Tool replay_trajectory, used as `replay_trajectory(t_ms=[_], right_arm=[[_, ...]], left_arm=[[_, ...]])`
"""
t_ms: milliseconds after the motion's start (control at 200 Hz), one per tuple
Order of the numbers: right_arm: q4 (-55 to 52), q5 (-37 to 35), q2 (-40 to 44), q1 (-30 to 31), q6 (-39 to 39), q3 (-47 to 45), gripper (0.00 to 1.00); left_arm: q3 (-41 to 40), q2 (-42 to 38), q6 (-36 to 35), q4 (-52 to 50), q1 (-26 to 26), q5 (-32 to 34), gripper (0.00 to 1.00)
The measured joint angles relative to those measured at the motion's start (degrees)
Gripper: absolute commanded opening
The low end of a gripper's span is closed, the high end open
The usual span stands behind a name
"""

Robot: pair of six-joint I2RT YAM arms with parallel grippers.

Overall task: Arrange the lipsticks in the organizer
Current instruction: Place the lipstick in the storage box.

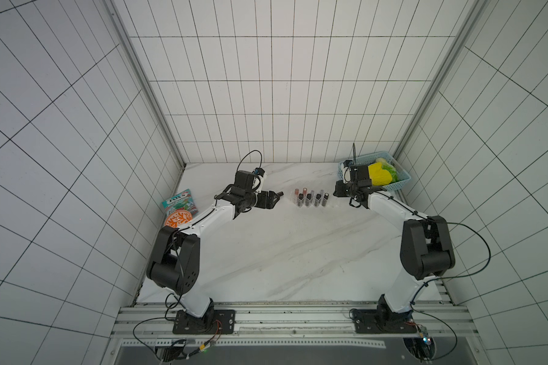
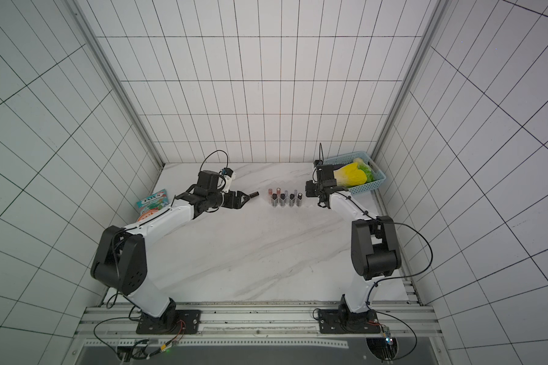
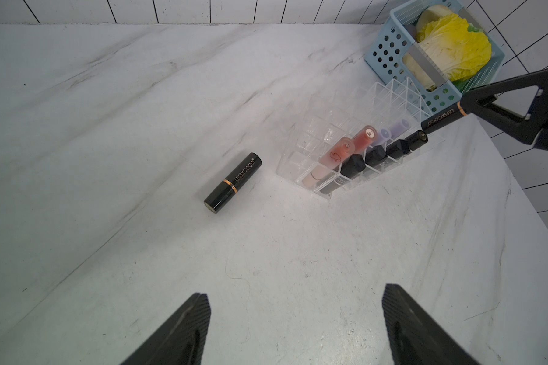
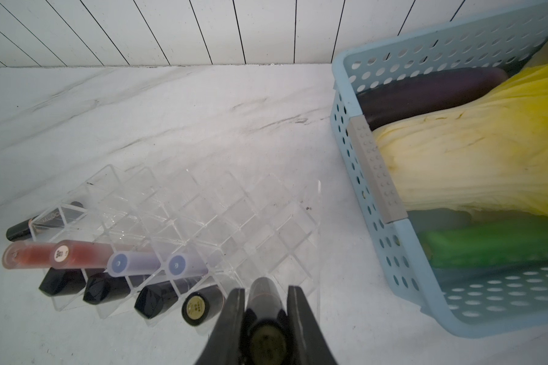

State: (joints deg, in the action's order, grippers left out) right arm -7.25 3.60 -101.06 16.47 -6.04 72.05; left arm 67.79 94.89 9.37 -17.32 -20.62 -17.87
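Note:
The clear organizer [image 1: 310, 207] [image 4: 234, 221] stands at the back middle of the marble table. It holds pinkish gloss tubes [image 4: 79, 256], lavender-capped tubes [image 4: 133, 264] and several black lipsticks [image 4: 105, 289]. My right gripper [image 4: 265, 294] [image 1: 337, 192] is shut on a black lipstick [image 4: 263, 300] [image 3: 440, 120], tilted over the organizer's right end beside a round black tube [image 4: 200, 305]. Another black lipstick [image 3: 233, 182] [image 2: 254, 194] lies on its side on the table left of the organizer. My left gripper [image 3: 295, 294] [image 2: 247, 197] hovers open just short of it, nothing between its fingers.
A light-blue perforated basket [image 1: 402, 185] [image 4: 345, 126] with a yellow cabbage [image 1: 380, 173] and other vegetables stands close to the right of the organizer, behind my right wrist. A snack packet [image 1: 179, 203] and an orange round lid [image 1: 178, 219] lie by the left wall.

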Motion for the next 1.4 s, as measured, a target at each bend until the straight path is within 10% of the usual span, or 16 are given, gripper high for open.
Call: replay_trajectory(t_ms=[827, 1072, 1403], right_arm=[[-0.3, 0.8, 1.5, 0.0, -0.2, -1.9, 0.14], [-0.3, 0.4, 1.5, 0.0, -0.4, -2.0, 0.66], [-1.8, 0.7, 7.8, 0.9, -0.6, -3.9, 0.67]], left_arm=[[-0.2, 0.5, -0.4, 0.0, 0.0, 0.1, 0.83], [-0.2, 0.5, -0.8, 0.0, 0.0, 0.1, 0.83], [6.2, 6.5, -4.4, -2.1, 0.0, 0.3, 0.8]])
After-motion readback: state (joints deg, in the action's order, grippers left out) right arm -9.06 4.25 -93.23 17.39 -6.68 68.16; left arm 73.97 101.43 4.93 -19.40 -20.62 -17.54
